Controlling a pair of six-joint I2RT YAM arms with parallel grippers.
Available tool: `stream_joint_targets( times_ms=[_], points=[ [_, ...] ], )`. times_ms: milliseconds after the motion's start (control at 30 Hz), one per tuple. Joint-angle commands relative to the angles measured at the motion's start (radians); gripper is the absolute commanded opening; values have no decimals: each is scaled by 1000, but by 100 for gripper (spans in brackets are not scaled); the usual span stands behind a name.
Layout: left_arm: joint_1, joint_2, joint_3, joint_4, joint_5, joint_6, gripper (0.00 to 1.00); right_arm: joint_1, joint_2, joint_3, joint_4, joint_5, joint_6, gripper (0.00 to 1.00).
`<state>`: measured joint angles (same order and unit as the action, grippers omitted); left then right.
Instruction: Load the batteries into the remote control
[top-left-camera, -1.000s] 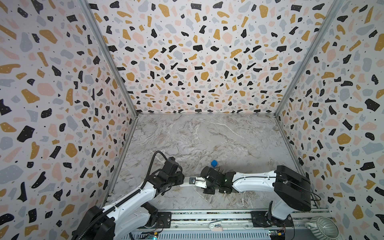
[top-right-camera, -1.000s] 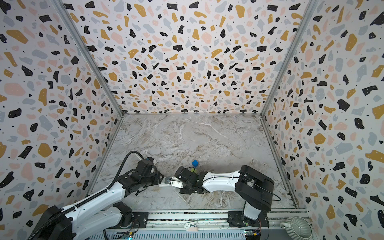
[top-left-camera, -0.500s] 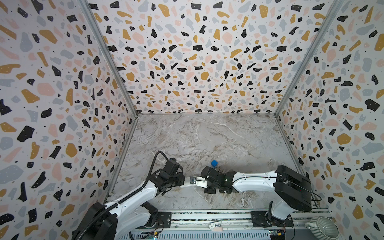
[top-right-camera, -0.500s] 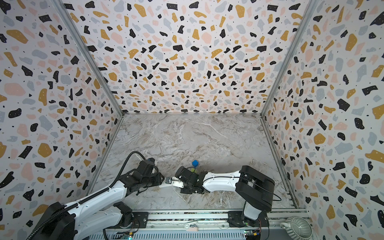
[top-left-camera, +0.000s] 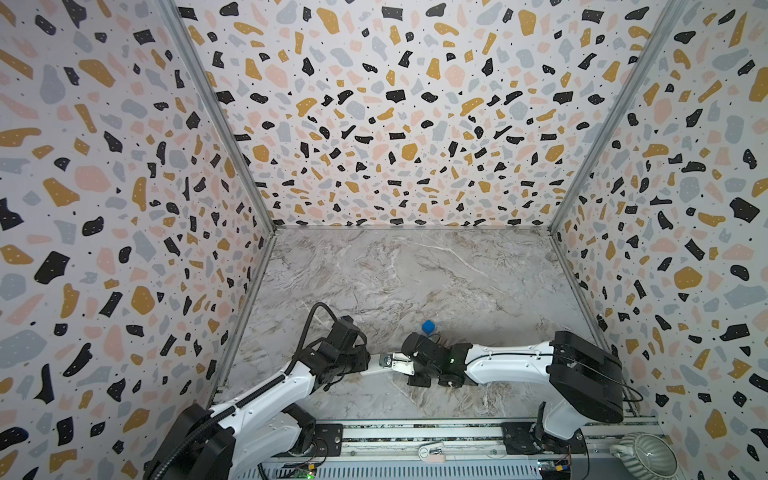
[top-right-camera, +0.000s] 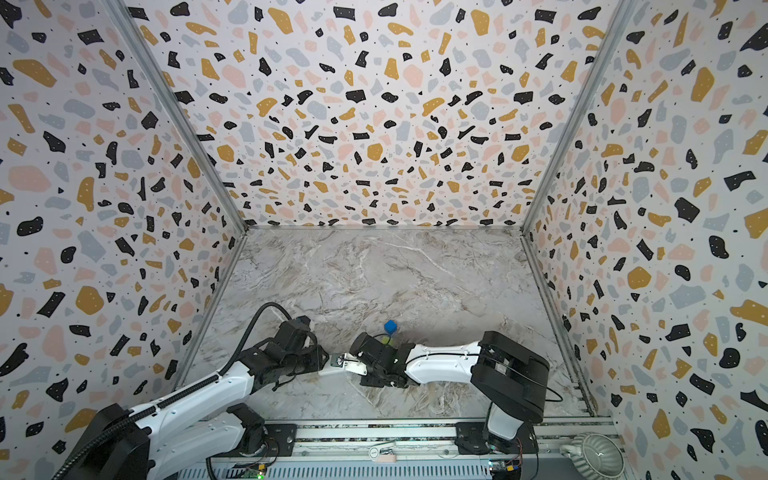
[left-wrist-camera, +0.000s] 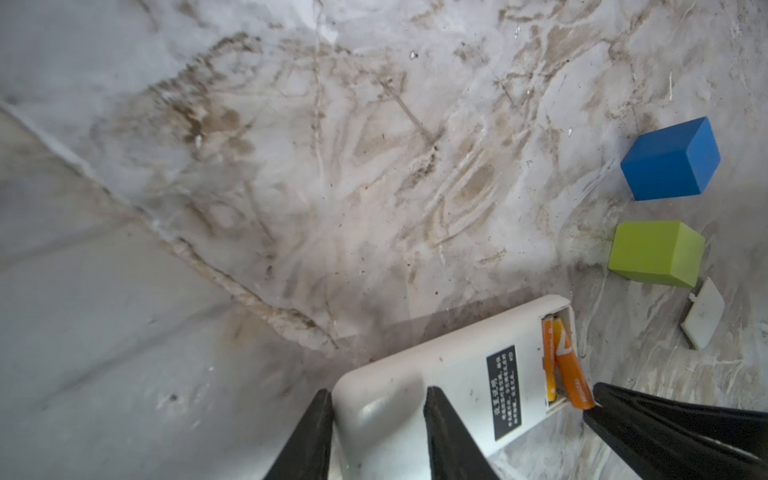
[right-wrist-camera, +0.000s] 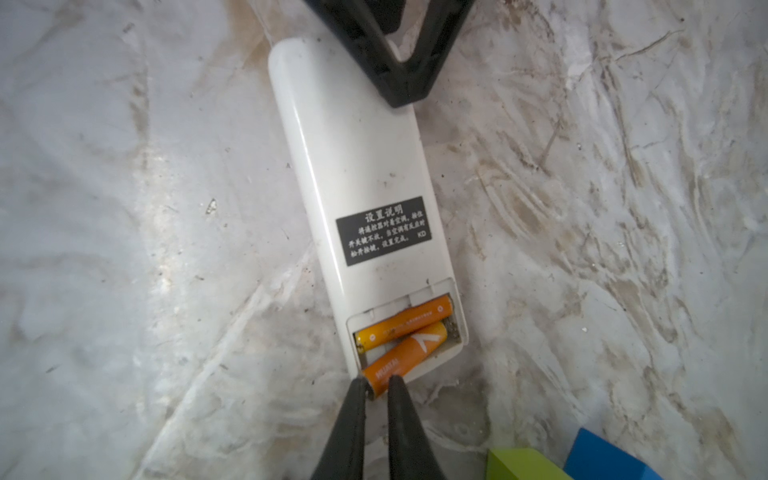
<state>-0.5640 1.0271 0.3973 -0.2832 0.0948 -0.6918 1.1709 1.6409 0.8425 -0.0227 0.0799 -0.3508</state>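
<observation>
The remote control (right-wrist-camera: 357, 174) lies white back up on the marble table, its battery bay open at one end. One orange battery (right-wrist-camera: 405, 326) lies flat in the bay. The other battery (right-wrist-camera: 405, 353) is tilted, one end in the bay and the other end pinched in my right gripper (right-wrist-camera: 377, 381), which is shut on it. My left gripper (left-wrist-camera: 378, 392) is shut on the remote's opposite end. In both top views the grippers meet over the remote (top-left-camera: 390, 360) (top-right-camera: 345, 362) near the table's front edge. The remote's front is hidden.
A blue cube (left-wrist-camera: 669, 162), a green cube (left-wrist-camera: 652, 253) and a small white square piece (left-wrist-camera: 704, 320) lie just beyond the remote's open end. Patterned walls close off three sides. A grey ribbed jug (top-left-camera: 642, 455) stands off the table at front right.
</observation>
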Motion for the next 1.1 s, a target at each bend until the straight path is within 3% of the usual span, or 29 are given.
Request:
stream_joint_targets(
  times_ms=[0, 533, 733, 900, 1067],
  points=[
    [-5, 3, -9, 13, 2, 9, 38, -5, -15, -1, 13, 13, -1, 15],
    [-5, 4, -3, 9, 3, 14, 38, -22, 29, 4, 12, 7, -2, 15],
    [-9, -46, 27, -53, -45, -3, 61, -23, 19, 0, 7, 5, -3, 15],
    [-43, -88, 43, -127, -88, -41, 61, -22, 10, -3, 8, -6, -1, 15],
    [-64, -126, 3, -129, -62, -97, 59, -21, -13, -16, 22, -17, 5, 15]
  ],
)
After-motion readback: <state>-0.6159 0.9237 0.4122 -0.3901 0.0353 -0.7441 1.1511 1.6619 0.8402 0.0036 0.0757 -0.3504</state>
